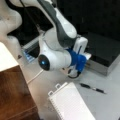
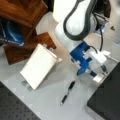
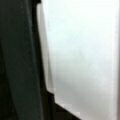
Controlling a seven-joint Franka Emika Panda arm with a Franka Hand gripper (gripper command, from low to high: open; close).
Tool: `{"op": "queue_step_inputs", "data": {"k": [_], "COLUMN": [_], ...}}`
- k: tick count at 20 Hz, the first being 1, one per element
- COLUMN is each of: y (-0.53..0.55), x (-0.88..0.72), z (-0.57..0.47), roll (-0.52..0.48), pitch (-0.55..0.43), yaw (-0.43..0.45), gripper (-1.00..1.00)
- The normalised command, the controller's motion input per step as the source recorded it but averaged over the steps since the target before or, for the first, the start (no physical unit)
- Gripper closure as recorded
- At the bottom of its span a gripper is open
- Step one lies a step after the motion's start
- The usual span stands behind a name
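A white notebook [image 1: 71,105] lies foremost; beyond the pen [image 1: 92,88], the hand [image 1: 73,73] hangs low, grip unclear.

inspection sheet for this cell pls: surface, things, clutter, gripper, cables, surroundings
Surface: grey table, seen in both front views.
Things: white notepad with clips at one end, flat on the table; black pen beside it, apart from it.
Clutter: wooden block at a front view's bottom left; blue item under the wooden shelf.
Gripper: gripper on a blue mount, low over the table by the black box, beyond the pen and holding nothing visible.
Cables: white cable along the table; black cable on the arm.
Surroundings: black perforated board; dark backdrop.
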Motion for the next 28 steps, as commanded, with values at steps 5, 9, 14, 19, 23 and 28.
{"op": "queue_step_inputs", "data": {"k": [5,9,14,19,23,28], "y": [0.01,0.00,0.03,0.02,-0.01,-0.03], "x": [-0.02,0.03,0.09,0.12,0.16,0.18], "z": [-0.08,-0.09,-0.11,-0.13,-0.13,-0.09], "roll": [0.208,0.165,0.134,0.114,0.096,0.093], "pitch": [-0.105,-0.114,-0.118,-0.115,-0.103,-0.094], "yaw": [-0.136,-0.141,-0.143,-0.114,-0.092,-0.091], "gripper": [-1.00,-1.00,-1.00,1.00,1.00,1.00]}}
